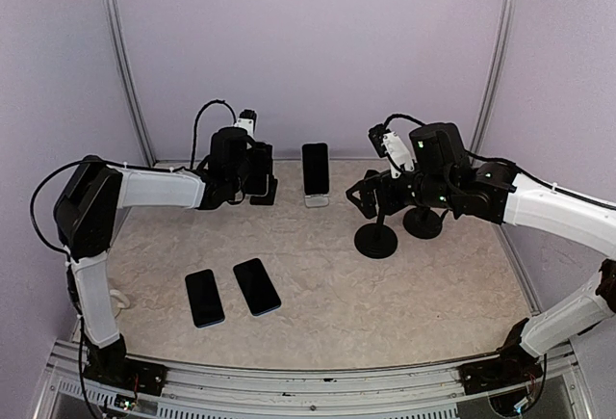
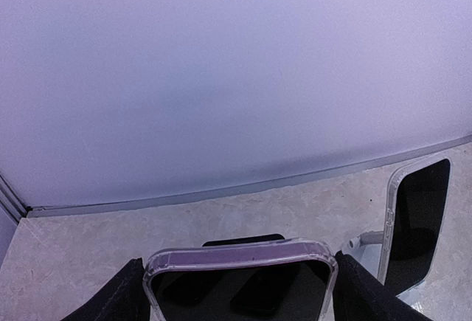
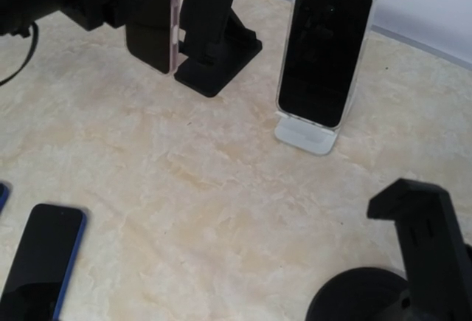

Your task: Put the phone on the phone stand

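- The left claw point(image 2: 240, 299) grips the phone point(image 3: 151, 22) by its long edges, jaws spread wide across the clear case, and holds it upright on its short end.
- The phone hangs at about 11 o'clock from the middle of the worktop point(image 1: 385, 303), just beside the black stand point(image 3: 217, 37), with the stand's backrest right behind it.
- The pickup and the carry look done to me. What is left is to lower the phone onto the stand's ledge, lean it back, and open the claw.
- From the right wrist view the phone's lower edge seems to sit off the ledge. I cannot tell whether it touches the stand anywhere.
- At 12 o'clock a white stand point(image 3: 306, 135) already carries a second phone point(image 3: 324, 52).
- Two more phones lie flat at 7 o'clock, one point(image 1: 204, 298) beside the other point(image 1: 256, 286), so further rounds may follow.
- The right claw point(image 1: 371, 196) is fully spread and holds nothing that I can see. It hovers at 3 o'clock by two round-foot stands point(image 1: 375, 241) point(image 1: 422, 223), well apart from the phone.
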Motion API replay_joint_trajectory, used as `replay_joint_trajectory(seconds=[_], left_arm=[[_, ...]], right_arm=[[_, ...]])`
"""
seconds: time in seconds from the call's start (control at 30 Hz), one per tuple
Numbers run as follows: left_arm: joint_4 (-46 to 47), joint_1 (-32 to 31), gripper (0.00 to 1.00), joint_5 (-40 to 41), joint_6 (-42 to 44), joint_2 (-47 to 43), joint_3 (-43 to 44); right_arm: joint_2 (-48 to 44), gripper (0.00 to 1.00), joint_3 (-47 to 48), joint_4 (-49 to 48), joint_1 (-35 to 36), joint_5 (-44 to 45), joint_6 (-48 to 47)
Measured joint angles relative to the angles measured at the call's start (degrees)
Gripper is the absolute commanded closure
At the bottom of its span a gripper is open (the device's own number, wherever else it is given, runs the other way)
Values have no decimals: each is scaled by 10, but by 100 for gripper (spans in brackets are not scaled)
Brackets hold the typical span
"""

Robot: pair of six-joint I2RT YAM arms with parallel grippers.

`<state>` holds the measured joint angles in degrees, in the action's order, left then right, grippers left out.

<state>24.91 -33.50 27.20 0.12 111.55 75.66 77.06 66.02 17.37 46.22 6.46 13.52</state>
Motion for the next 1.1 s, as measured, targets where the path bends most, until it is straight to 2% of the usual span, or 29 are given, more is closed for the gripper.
replay_joint_trajectory(seconds=[0.83,1.1], left_arm=[[36,21,100,-14,6,94,89],[51,23,100,-14,16,111,93]], right_arm=[[0,0,0,19,0,3,11],[-1,0,0,26,0,10,11]])
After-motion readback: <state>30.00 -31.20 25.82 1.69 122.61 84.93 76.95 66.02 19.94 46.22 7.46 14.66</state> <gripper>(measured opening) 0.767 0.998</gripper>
